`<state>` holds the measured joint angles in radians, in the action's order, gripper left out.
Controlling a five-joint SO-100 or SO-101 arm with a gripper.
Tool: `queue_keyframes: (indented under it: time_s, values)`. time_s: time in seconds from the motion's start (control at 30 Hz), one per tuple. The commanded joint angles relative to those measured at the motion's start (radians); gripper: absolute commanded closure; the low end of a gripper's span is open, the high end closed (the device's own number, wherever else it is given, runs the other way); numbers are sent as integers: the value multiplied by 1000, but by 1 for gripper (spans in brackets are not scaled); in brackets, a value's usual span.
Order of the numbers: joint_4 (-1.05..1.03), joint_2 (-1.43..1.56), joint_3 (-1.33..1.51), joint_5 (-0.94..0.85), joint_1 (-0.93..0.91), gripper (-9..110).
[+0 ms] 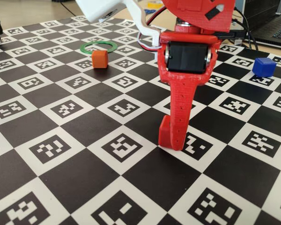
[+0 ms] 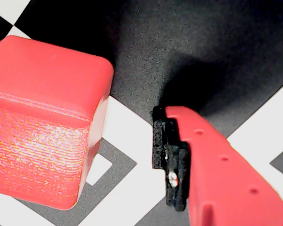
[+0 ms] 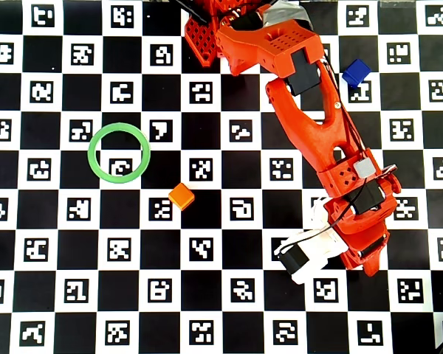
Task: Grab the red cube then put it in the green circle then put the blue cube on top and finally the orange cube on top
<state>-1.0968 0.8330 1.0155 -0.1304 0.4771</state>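
Item 1, red cube [image 2: 45, 122]: it sits flat on the checkered counter [image 1: 79, 178], low in front of the arm, and in the wrist view it fills the left side with bare counter between it and the one padded finger [image 2: 172, 160] that shows. You have not gripped it yet.

Item 2, jaws [image 1: 171, 136]: lowered to the counter with the cube just beside the long finger in the fixed view. They stand apart wide enough for a gap next to the cube; the second finger is out of sight, so you cannot judge the full spread. This reads as a pre-grasp straddle.

Item 3, green circle [image 3: 119, 153]: empty and well apart from the arm, ready as the base spot.

Item 4, orange cube [image 3: 181, 196]: loose near the ring, outside it.

Item 5, blue cube [image 3: 356, 72]: parked far off by the arm's base, awaiting its turn.
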Motion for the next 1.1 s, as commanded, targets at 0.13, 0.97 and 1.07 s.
queue_keyframes:
  time_s: [0.13, 0.97, 1.07]
  values:
    - [9, 38, -75, 23, -12, 80]
    - [-152, 568, 61, 156, -89, 93]
    - [-153, 727, 175, 121, -138, 93]
